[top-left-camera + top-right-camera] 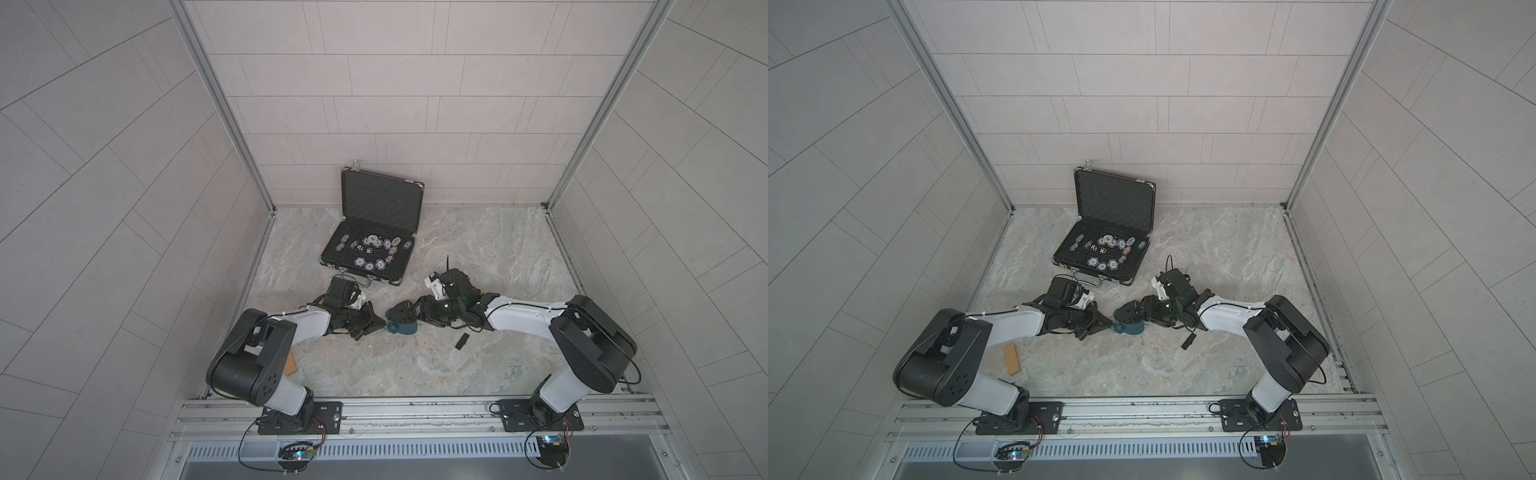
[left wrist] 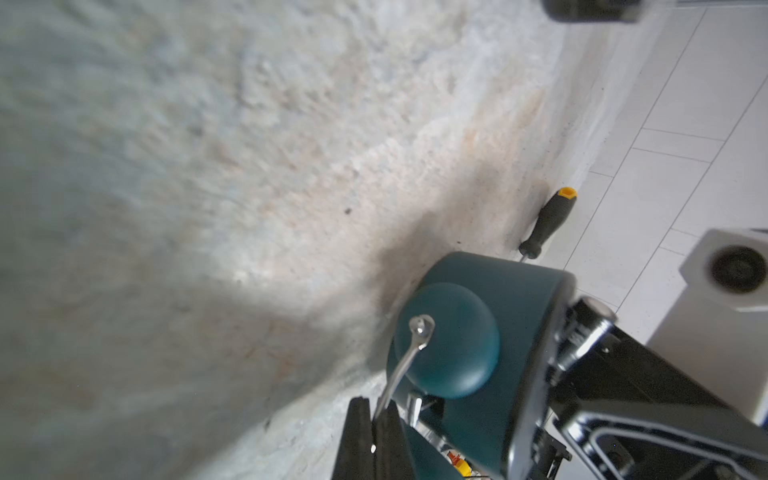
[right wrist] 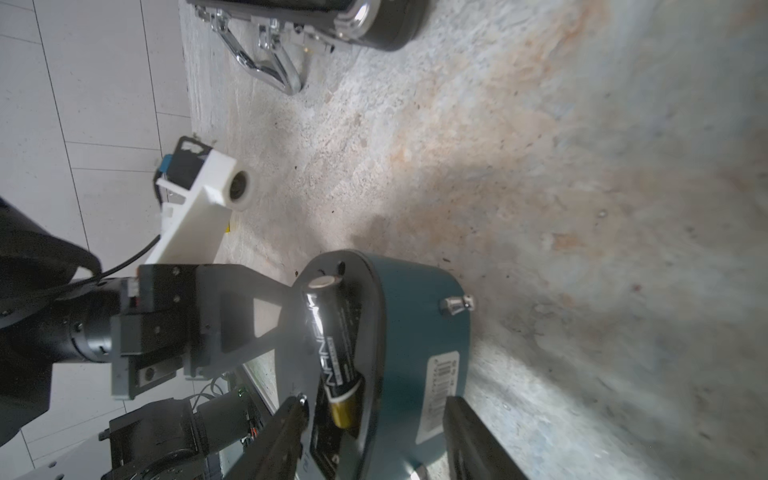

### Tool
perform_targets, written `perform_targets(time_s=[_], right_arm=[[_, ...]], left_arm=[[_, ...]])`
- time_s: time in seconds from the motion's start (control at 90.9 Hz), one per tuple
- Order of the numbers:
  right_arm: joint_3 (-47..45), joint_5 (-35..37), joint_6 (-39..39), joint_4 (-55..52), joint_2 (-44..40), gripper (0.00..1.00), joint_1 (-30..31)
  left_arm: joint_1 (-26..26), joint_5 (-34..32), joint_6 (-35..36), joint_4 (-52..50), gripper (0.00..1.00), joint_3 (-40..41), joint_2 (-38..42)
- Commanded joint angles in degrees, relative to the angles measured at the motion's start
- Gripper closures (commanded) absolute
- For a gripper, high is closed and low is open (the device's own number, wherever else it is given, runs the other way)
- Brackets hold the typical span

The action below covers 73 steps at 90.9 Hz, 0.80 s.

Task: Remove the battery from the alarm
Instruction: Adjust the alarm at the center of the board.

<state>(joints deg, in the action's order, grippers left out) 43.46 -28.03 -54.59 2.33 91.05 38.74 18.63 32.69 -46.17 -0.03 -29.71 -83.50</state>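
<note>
The teal alarm (image 1: 402, 324) sits mid-table between both arms, dark back turned up, also in a top view (image 1: 1128, 322). In the right wrist view the black battery (image 3: 332, 353) with its gold end lies in the open compartment of the alarm's back (image 3: 415, 332). My right gripper (image 3: 376, 401) straddles the alarm body, one finger on the dark back and the other on the teal side by the label. My left gripper (image 2: 374, 405) is shut on the alarm's thin metal wire (image 2: 401, 365) beside a teal bell dome (image 2: 449, 340). In both top views it meets the alarm's left side.
An open black case (image 1: 380, 199) of poker chips stands behind the arms. A small flat black cover (image 1: 462, 340) lies under the right forearm. A wooden block (image 1: 1011, 359) lies near the left arm. A black-handled screwdriver (image 2: 548, 220) rests by the right arm.
</note>
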Motion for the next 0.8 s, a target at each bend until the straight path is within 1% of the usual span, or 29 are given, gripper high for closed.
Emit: perform_targets(time_s=[0.0,0.132,0.231,0.341,0.473,0.484,0.506,0.594,0.704,0.759,0.792], right_arm=[[-0.79,0.68,1.40,-1.90,-5.35,0.39,-1.84],[-2.45,0.62,2.04,-2.48,-9.01,0.37,-4.08],[-3.38,0.61,2.59,-3.27,-10.93,0.37,-5.59],[-3.58,0.53,3.61,-4.18,-11.96,0.37,-6.63],[-3.43,-0.26,4.17,-4.38,-11.32,0.37,-7.00],[-3.36,-0.31,4.24,-4.37,-11.28,0.37,-7.01],[-3.38,-0.43,4.30,-4.35,-11.21,0.37,-7.01],[-3.11,-0.66,5.16,-5.00,-11.40,0.37,-7.06],[-2.42,-0.47,7.23,-7.43,-12.42,0.37,-7.06],[-2.46,-0.32,7.81,-8.28,-12.95,0.37,-7.10],[-2.61,-0.21,7.90,-8.71,-13.18,0.37,-7.09]], left_arm=[[-0.34,-3.98,4.11,-11.83,1.00,-2.13,8.61],[-0.35,-11.14,11.63,-27.03,1.00,-7.05,18.54],[0.23,-16.52,15.51,-36.49,1.00,-11.40,22.13],[3.77,-24.81,19.84,-44.68,1.00,-18.08,21.51],[12.31,-35.48,23.41,-50.16,1.00,-24.44,17.43],[13.01,-37.65,23.67,-50.16,1.00,-24.92,16.89],[14.19,-39.13,23.98,-50.86,1.00,-25.58,16.09],[16.47,-41.56,24.38,-52.24,1.00,-27.57,13.28],[17.48,-45.99,24.54,-54.11,1.00,-30.60,15.10],[17.47,-44.80,24.96,-54.16,1.00,-32.02,16.66],[17.49,-41.85,25.04,-52.83,1.00,-32.24,17.56]])
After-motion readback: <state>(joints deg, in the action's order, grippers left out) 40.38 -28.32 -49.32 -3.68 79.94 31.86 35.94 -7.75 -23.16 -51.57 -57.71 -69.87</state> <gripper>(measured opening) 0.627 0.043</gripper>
